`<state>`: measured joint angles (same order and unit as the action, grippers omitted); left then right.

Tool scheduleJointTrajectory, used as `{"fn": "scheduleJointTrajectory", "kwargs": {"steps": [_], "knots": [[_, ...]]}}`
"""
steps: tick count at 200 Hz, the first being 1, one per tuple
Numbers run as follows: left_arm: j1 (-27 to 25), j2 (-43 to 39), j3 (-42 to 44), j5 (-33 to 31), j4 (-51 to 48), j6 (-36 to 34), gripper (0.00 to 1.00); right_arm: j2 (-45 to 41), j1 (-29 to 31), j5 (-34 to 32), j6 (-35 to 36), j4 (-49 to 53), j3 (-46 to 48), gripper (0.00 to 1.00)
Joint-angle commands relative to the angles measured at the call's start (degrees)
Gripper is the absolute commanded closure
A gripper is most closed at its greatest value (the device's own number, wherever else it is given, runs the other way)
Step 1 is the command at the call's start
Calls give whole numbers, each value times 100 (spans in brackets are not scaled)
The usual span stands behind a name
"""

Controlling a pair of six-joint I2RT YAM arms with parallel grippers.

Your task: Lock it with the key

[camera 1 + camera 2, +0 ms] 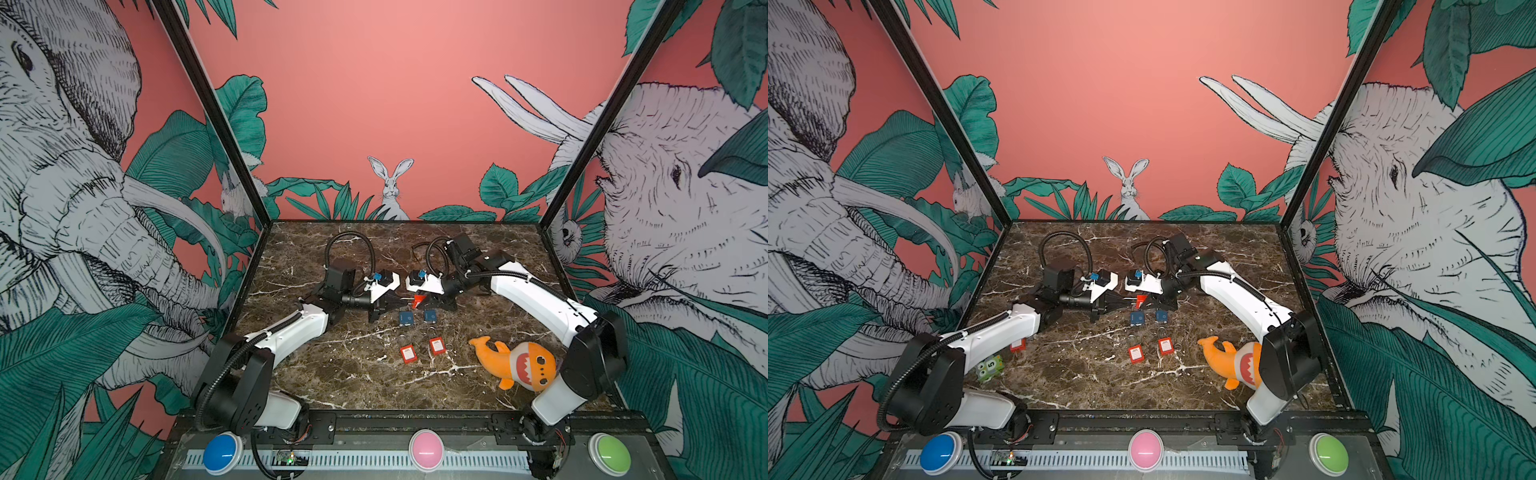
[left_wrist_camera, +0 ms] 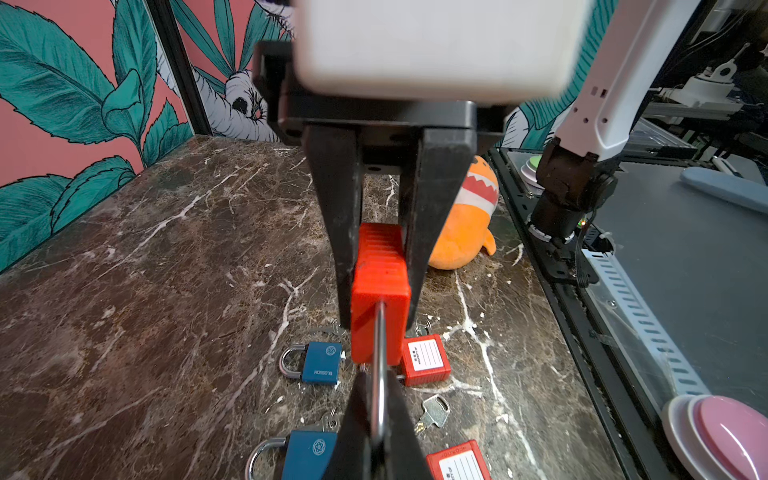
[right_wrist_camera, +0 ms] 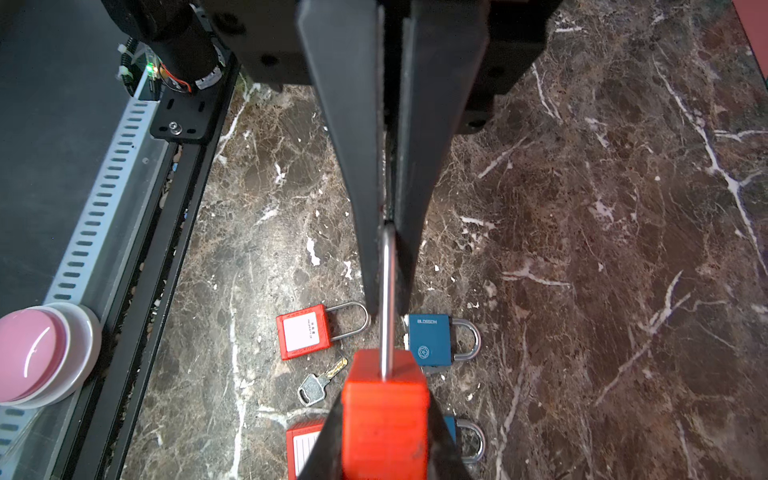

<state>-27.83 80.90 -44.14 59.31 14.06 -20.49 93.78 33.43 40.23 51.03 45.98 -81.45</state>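
A red padlock [image 1: 419, 298] [image 1: 1142, 299] hangs above the marble table [image 1: 357, 386], held between both arms. My right gripper [image 3: 384, 415] is shut on its red body [image 3: 384, 399] [image 2: 380, 274]. My left gripper [image 2: 377, 388] is shut on its steel shackle [image 2: 379, 353] [image 3: 387, 291], which sticks out of the body. In both top views the two grippers [image 1: 401, 300] [image 1: 424, 300] meet tip to tip at mid-table. A loose silver key [image 2: 434, 411] [image 3: 318, 384] lies flat on the table below them, untouched.
Two blue padlocks [image 1: 406, 318] [image 1: 430, 316] and two red labelled padlocks [image 1: 408, 354] [image 1: 437, 345] lie under the grippers. An orange shark plush [image 1: 515, 363] lies front right. A green numbered toy [image 1: 990, 368] and another red padlock [image 1: 1018, 345] sit by the left arm.
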Motion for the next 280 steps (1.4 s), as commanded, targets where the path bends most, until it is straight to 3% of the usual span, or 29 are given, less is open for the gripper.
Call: {"fn": "scheduleJointTrajectory", "kwargs": {"steps": [1, 47, 83, 144, 219, 280], "knots": [[-217, 48, -70, 200, 596, 296, 100, -26, 181, 199, 65, -399, -317, 80], [-54, 136, -159, 371, 789, 265, 100, -788, -56, -189, -75, -370, 169, 41], [131, 228, -281, 627, 842, 287, 100, -1438, -391, -38, -365, -4, 411, 35], [170, 124, -340, 910, 810, 309, 100, -1598, -912, -20, -673, 652, 424, 51], [59, -13, -334, 873, 764, 265, 100, -791, -919, 370, -683, 903, 17, 61], [-16, -22, -367, 802, 767, 247, 100, -666, -917, 565, -500, 923, 4, 72]]}}
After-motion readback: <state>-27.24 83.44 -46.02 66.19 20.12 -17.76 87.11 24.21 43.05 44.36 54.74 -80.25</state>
